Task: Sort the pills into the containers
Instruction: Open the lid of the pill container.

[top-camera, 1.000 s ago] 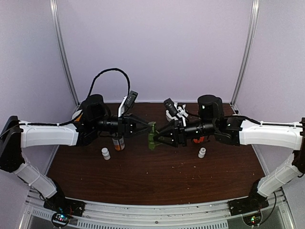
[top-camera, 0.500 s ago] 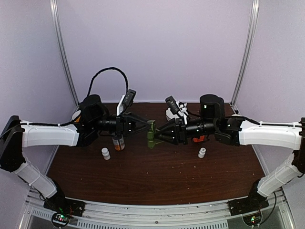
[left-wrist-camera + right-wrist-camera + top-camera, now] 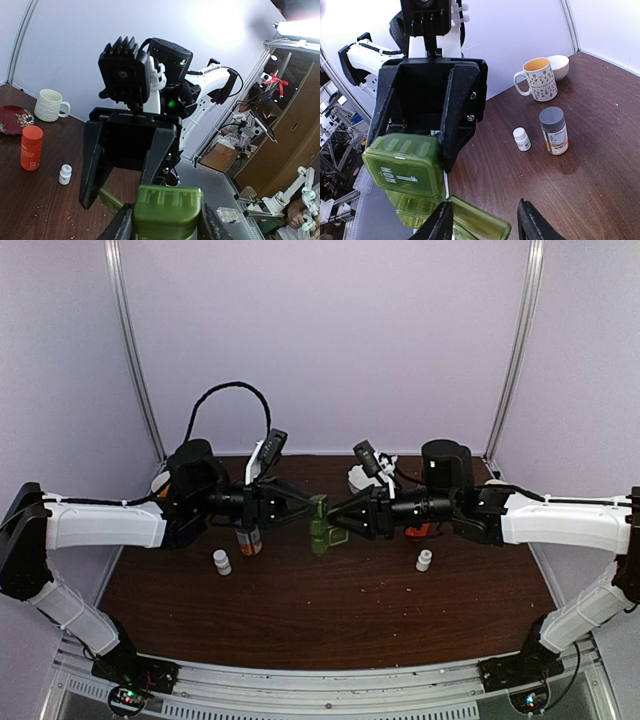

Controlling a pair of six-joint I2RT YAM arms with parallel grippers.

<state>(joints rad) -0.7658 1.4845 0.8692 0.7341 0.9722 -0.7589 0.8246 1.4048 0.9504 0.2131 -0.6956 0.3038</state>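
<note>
The containers are one dark-green pill box (image 3: 319,521), held in the air over the table's middle. My left gripper (image 3: 304,508) is shut on it; the box (image 3: 167,210) fills the gap between that gripper's fingers (image 3: 120,227). In the right wrist view the box (image 3: 405,169) shows one closed, lettered lid, and a lower lid (image 3: 479,223) hangs open. My right gripper (image 3: 483,221) faces it, open, with that loose lid lying by its left finger (image 3: 439,223). No pills show in any view.
A grey-capped orange bottle (image 3: 553,131), a small white bottle (image 3: 521,139), a flowered mug (image 3: 538,79) and a bowl (image 3: 559,66) stand on the left arm's side. An orange bottle (image 3: 31,147), a white bottle (image 3: 65,174), a white mug (image 3: 49,105) and a red plate (image 3: 12,119) stand on the right arm's side.
My right gripper has drawn back a little to the right at the box. The left arm and the green box have hardly moved.
</note>
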